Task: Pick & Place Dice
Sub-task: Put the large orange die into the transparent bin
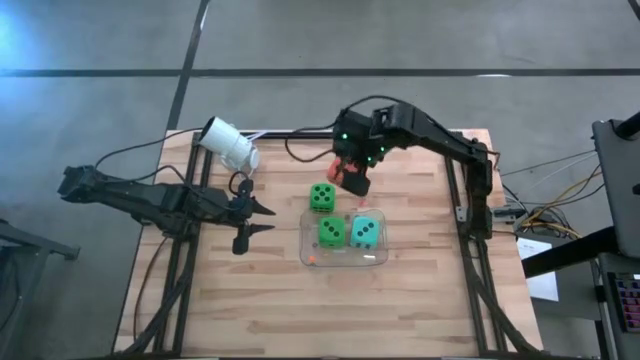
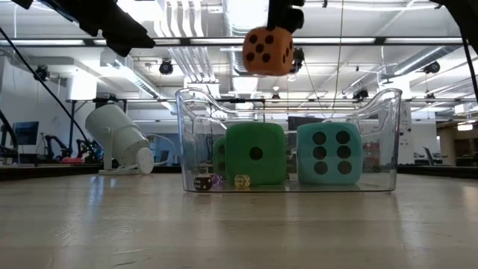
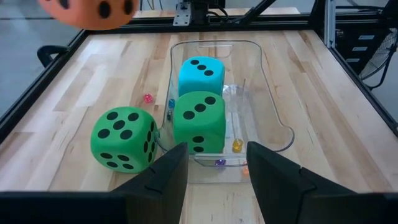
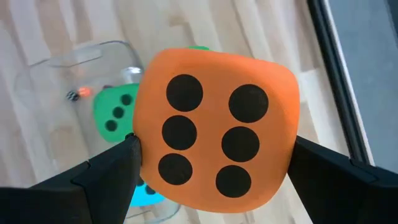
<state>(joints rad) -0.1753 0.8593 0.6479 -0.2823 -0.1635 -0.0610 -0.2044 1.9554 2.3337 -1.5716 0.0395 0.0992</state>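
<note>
My right gripper (image 1: 350,172) is shut on the orange die (image 4: 214,130), holding it high over the table just beyond the clear tray (image 1: 312,250). The die's six-pip face looks at the wrist camera. One bright green die (image 1: 332,233) and the teal die (image 1: 365,230) sit on the tray floor. The other green die (image 1: 321,196) rests on the wood beside the tray's far left corner. My left gripper (image 1: 262,220) is open, hovering left of the tray and pointing at it; its fingers (image 3: 165,180) frame the dice from a distance. My right gripper pinches the orange die between its two fingers, one on the die's left side face (image 4: 146,149) and one on the opposite face (image 4: 289,143). The fingers come from above, pointing down. The die (image 2: 267,50) hangs lifted clear, higher than the tray rim.
A white cylindrical camera (image 1: 230,145) lies tilted on the table's far left part. Several tiny coloured dice (image 2: 202,181) lie in the tray, and one (image 3: 148,98) lies on the wood beside it. Bare wood spreads toward the table's near edge (image 1: 330,320).
</note>
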